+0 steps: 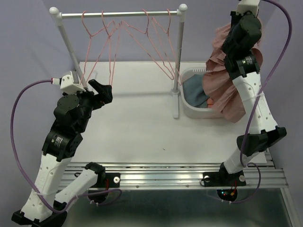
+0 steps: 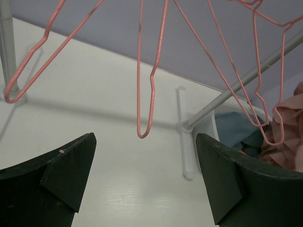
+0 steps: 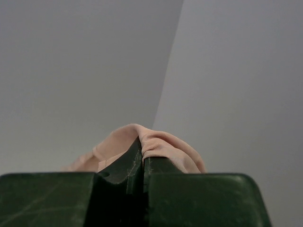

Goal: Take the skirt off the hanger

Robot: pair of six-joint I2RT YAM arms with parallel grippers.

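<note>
Gripping only a thin fold of the skirt [image 1: 218, 90], my clenched right claw [image 3: 143, 152] may lose it; fabric hanging below could snag the basket [image 1: 191, 111] rim. Left claw [image 2: 144, 161]: released.

Top camera sits high on the near side of the clothes rack [image 1: 118, 14], looking down and forward over the whole table [image 1: 137, 127]. Left wrist view is low and close in front of the rack, tilted down past its hangers [image 2: 144, 94] — sharing them and the basket [image 2: 210, 124] right of the rack with the top view. Right wrist view, up beyond the rack's right end, faces bare wall [image 3: 71, 71], the skirt [image 3: 163, 144] right at the lens — cloth both other views catch too.
</note>
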